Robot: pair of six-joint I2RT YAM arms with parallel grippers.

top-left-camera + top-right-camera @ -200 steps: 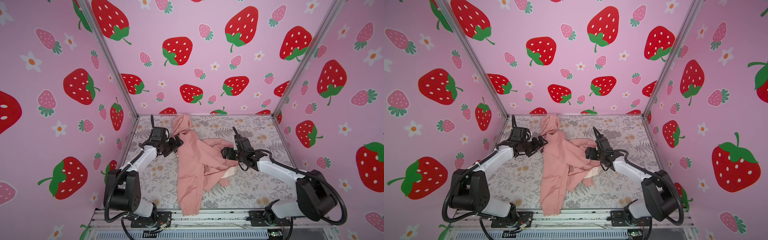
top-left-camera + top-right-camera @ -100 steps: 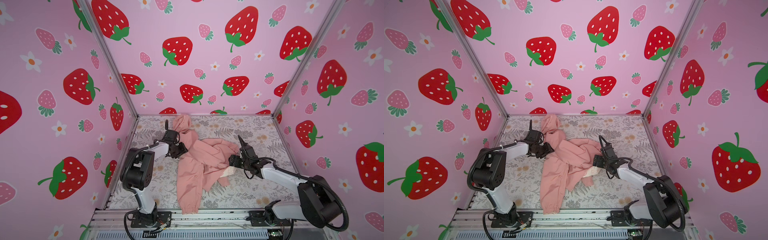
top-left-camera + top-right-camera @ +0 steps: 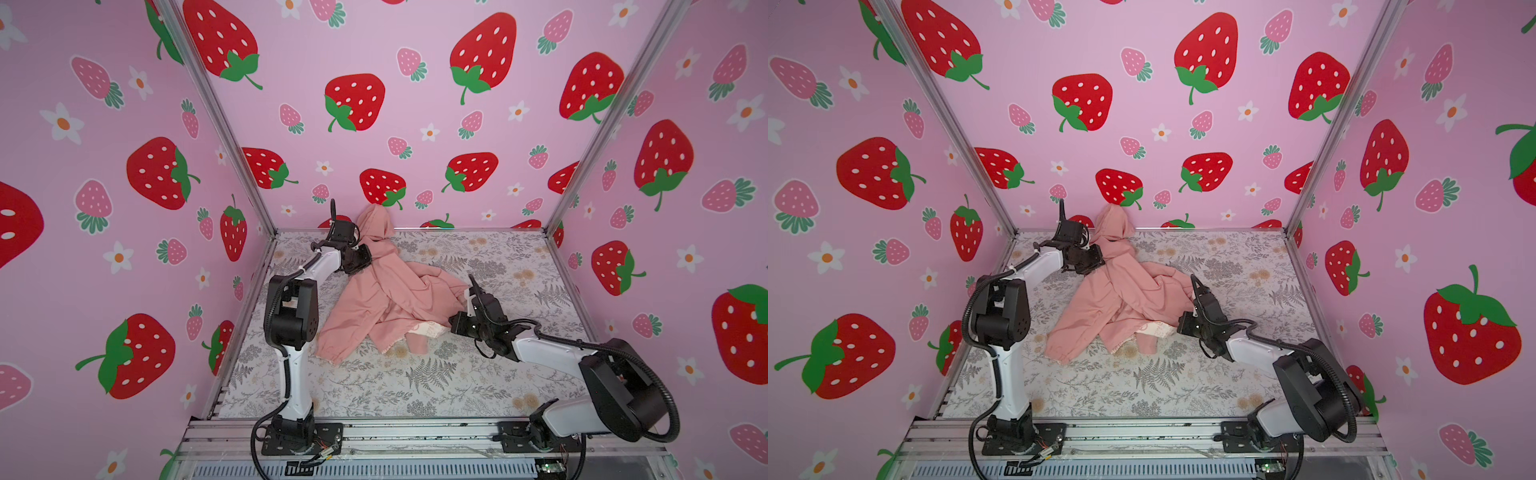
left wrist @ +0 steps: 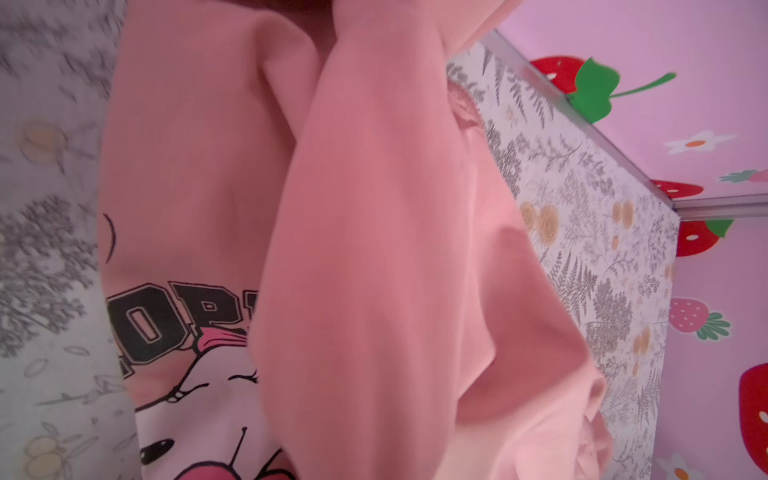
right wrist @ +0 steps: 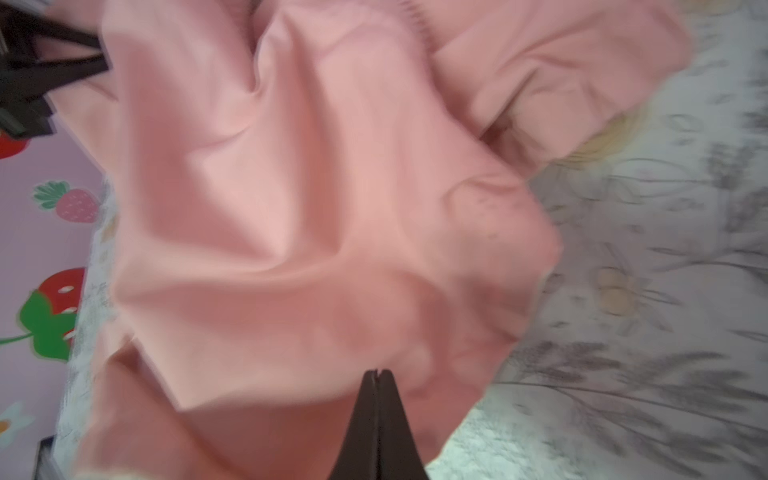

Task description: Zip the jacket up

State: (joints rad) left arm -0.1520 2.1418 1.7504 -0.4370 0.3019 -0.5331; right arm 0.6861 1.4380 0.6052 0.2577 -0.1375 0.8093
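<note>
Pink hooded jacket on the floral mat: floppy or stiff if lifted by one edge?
Likely floppy: the salmon-pink soft fabric hooded jacket lies crumpled in deep folds. Its long sleeve would probably dangle. It looks thin, so probably light.

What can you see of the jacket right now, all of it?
The jacket is soft salmon-pink fabric, crumpled on the floral tabletop, hood toward the back wall, one gathered cuff nearest the front. Cream lining peeks out beside the shut right hand, which is empty; the shut left hand grips it below the hood. A cartoon print shows; no zipper is visible.
</note>
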